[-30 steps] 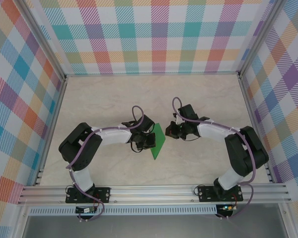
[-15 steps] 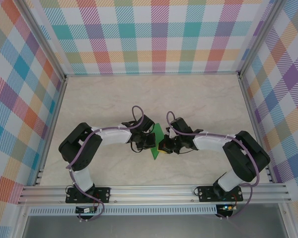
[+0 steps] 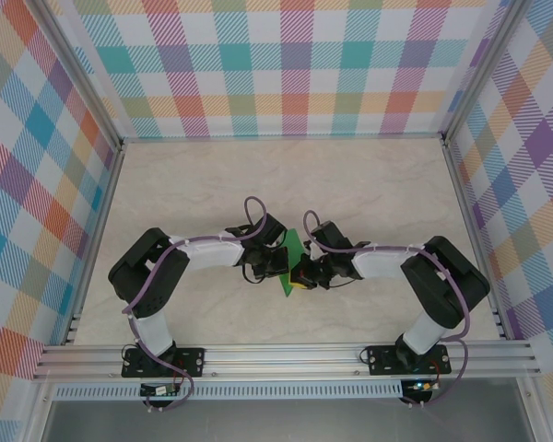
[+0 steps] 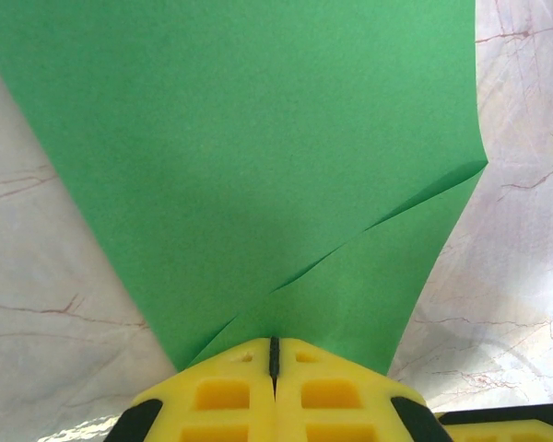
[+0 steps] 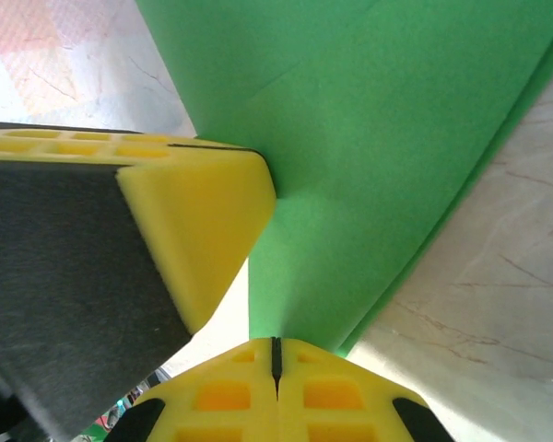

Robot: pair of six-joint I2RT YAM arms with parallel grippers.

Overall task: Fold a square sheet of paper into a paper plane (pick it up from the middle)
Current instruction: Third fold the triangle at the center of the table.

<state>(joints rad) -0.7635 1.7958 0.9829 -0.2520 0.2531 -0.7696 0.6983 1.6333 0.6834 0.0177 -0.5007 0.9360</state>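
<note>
your left gripper (image 4: 273,357) jaws pinched tight on the square sheet of paper (image 4: 258,157), your right gripper (image 5: 275,357) jaws shut but empty at the same sheet just beside them, paper plain green, lightly creased

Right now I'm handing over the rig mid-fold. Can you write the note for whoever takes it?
Left gripper: shut on the paper.
Right gripper: shut too, but not holding the paper, close beside the left gripper's finger.
Paper: held by the left gripper near the middle of the table, with one slanted fold edge showing.
Done: paper held by the left gripper, folding begun.
Left: the remaining folds; it is not a plane shape yet.
</note>
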